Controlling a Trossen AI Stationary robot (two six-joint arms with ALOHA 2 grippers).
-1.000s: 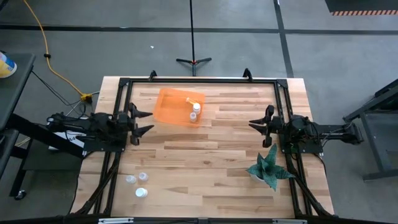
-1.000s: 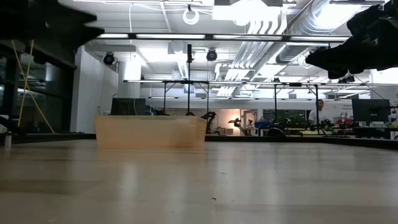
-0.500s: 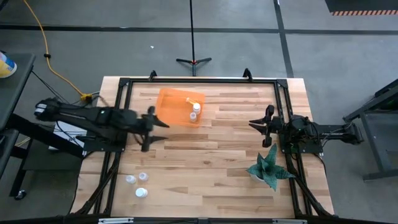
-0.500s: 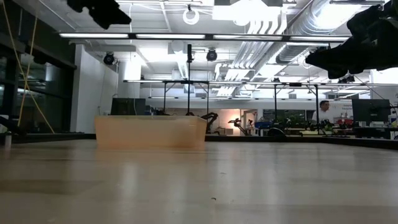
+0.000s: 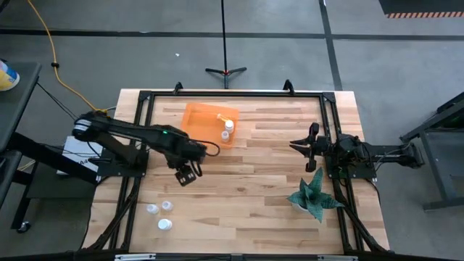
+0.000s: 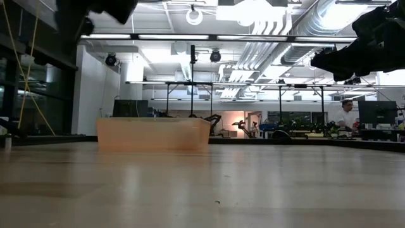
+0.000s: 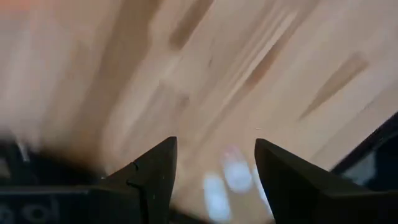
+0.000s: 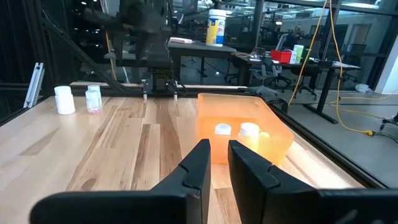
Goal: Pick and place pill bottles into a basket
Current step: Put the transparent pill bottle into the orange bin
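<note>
**Two grippers empty, bottles split between basket and near-left corner**

Two dark fingers (image 7: 152,174) of the left gripper (image 5: 188,174) stand spread wide in the left wrist view, with bare wood between them and nothing held. From above we see this gripper over the left-centre of the table (image 5: 254,181), just near of the basket (image 5: 203,123), its arm reaching in from the left edge. In the left wrist view, pale blurred shapes lie on the boards past the fingers; we cannot tell what they are.

The right gripper (image 5: 299,144) waits at the right side of the table, pointing left. In the right wrist view its fingers (image 8: 196,165) stand only a narrow gap apart and hold nothing.

The basket, translucent orange, sits far and left of centre on the table. We see pill bottles inside it (image 5: 228,129) toward its right end: two white caps show from above, and the right wrist view shows two caps through the orange wall. A yellowish spot beside them is too unclear to name.

More pill bottles (image 5: 161,214) stand in a loose group of three at the near-left corner, well apart from the basket. The right wrist view shows two of them upright.

A spiky green plant (image 5: 314,196) sits at the near right, just near of the right gripper.

In the low view, a person (image 6: 347,116) stands far off in the room behind the table.
</note>
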